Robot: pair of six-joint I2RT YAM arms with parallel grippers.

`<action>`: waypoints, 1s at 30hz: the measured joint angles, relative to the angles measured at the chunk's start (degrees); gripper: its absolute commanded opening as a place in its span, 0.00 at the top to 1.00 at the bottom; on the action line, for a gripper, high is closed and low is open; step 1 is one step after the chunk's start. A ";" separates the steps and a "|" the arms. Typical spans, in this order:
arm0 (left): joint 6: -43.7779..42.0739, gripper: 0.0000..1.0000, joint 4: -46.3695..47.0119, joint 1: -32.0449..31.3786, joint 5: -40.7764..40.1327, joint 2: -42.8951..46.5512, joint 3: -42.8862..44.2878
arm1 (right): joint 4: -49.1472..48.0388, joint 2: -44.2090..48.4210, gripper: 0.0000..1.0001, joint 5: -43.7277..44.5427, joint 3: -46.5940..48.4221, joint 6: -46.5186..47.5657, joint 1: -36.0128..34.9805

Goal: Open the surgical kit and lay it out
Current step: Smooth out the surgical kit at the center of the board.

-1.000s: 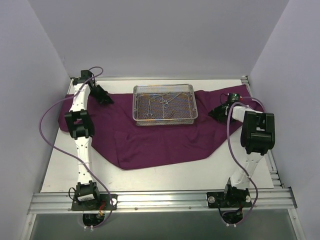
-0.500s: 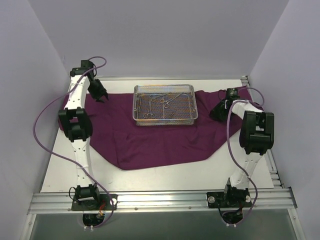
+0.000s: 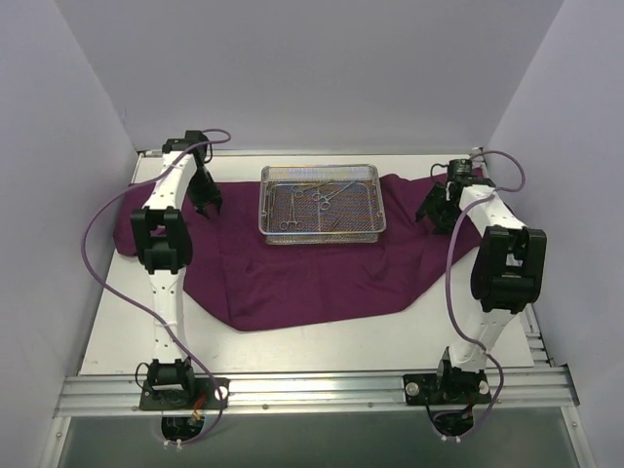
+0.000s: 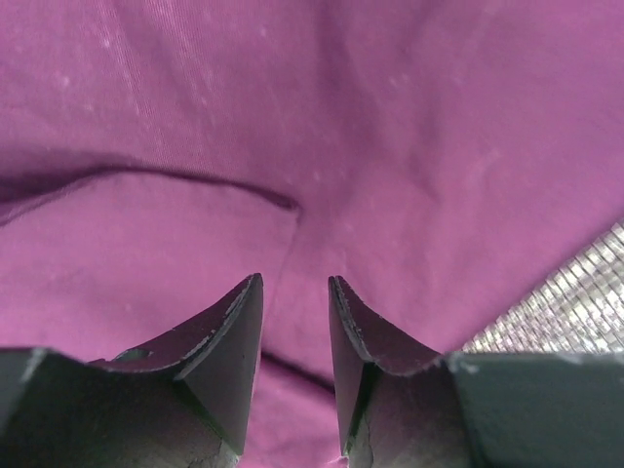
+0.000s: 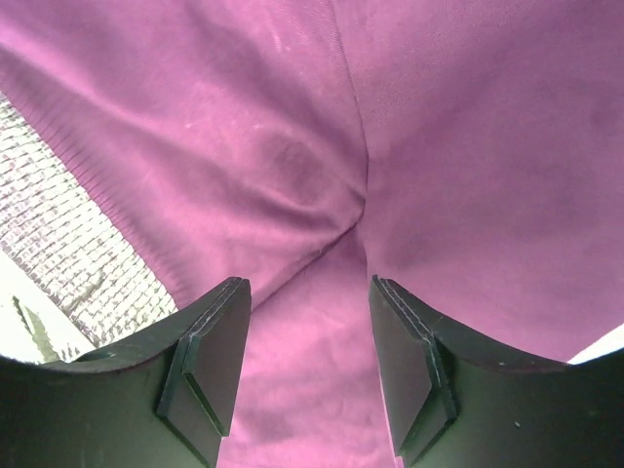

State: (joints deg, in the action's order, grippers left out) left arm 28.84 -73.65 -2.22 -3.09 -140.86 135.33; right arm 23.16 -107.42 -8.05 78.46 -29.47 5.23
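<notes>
On the table (image 3: 322, 343), the purple cloth wrap (image 3: 322, 283) is lying open with the mesh tray (image 3: 322, 237) sitting on it. Left claw (image 4: 294, 281) and right claw (image 5: 307, 283) are hovering spread over the cloth, empty; tugging it risks dragging the tray.

A robotics lab test cell: plain white walls (image 3: 292, 68) box in a white table (image 3: 322, 341), aluminium rail (image 3: 312, 390) along its near edge.
</notes>
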 measured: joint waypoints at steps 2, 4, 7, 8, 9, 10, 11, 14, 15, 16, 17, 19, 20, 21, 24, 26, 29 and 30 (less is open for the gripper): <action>0.02 0.59 -0.46 0.00 -0.72 -1.66 0.98 | 0.31 1.25 0.48 0.00 -0.02 0.72 0.11; 0.07 0.59 -1.07 0.00 -1.29 -3.06 2.38 | 0.28 2.29 0.48 -0.04 -0.13 1.31 0.39; 0.33 0.59 -1.40 -0.04 -1.92 -4.37 4.22 | 0.26 3.30 0.48 -0.20 -0.74 1.97 1.51; 0.44 0.60 -1.49 -0.11 -2.19 -4.63 4.68 | 0.26 3.48 0.48 -0.31 -1.03 2.12 2.03; 0.48 0.60 -1.64 -0.15 -2.43 -4.96 5.25 | 0.31 3.58 0.48 -0.35 -1.33 2.23 2.64; 0.52 0.60 -1.81 -0.22 -2.58 -5.25 5.73 | 0.28 3.61 0.48 -0.37 -1.57 2.36 3.04; 0.52 0.61 -1.95 -0.26 -2.71 -5.60 6.25 | 0.26 3.61 0.48 -0.42 -1.81 2.40 3.32; 0.57 0.63 -2.08 -0.37 -2.91 -6.73 7.28 | 0.31 3.61 0.48 -0.70 -2.19 2.40 4.11; 0.59 0.63 -2.16 -0.37 -2.91 -7.06 7.41 | 0.26 3.61 0.48 -0.83 -2.19 2.40 4.11; 0.59 0.63 -2.23 -0.39 -2.93 -7.34 7.45 | 0.22 3.61 0.48 -1.05 -2.19 2.40 4.07; 0.59 0.63 -2.38 -0.44 -2.95 -7.67 7.45 | 0.20 3.61 0.48 -1.27 -2.19 2.40 4.07; 0.57 0.63 -2.51 -0.44 -3.04 -8.02 7.45 | 0.22 3.61 0.48 -1.57 -2.19 2.40 4.04; 0.55 0.63 -2.54 -0.44 -3.13 -8.13 7.45 | 0.20 3.61 0.48 -1.73 -2.19 2.38 4.04; 0.55 0.63 -2.56 -0.44 -3.17 -8.22 7.45 | 0.15 3.61 0.48 -1.86 -2.19 2.38 4.04; 0.55 0.66 -2.69 -0.44 -3.39 -8.28 7.54 | 0.04 3.58 0.48 -2.14 -2.19 2.36 4.04; 0.52 0.73 -2.69 -0.46 -3.69 -8.31 7.54 | -0.11 3.58 0.48 -2.47 -2.19 2.34 4.04; 0.59 0.85 -2.73 -0.46 -3.91 -8.31 7.54 | -0.22 3.48 0.48 -2.86 -2.19 2.29 4.04; 0.55 0.91 -2.73 -0.46 -3.96 -8.31 7.54 | -0.22 3.43 0.48 -2.93 -2.19 2.27 4.04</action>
State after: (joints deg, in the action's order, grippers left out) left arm 29.39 -76.38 -2.68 -7.05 -149.16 142.87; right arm 22.94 -103.98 -10.98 76.27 -27.20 9.28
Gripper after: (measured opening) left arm 0.178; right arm 0.524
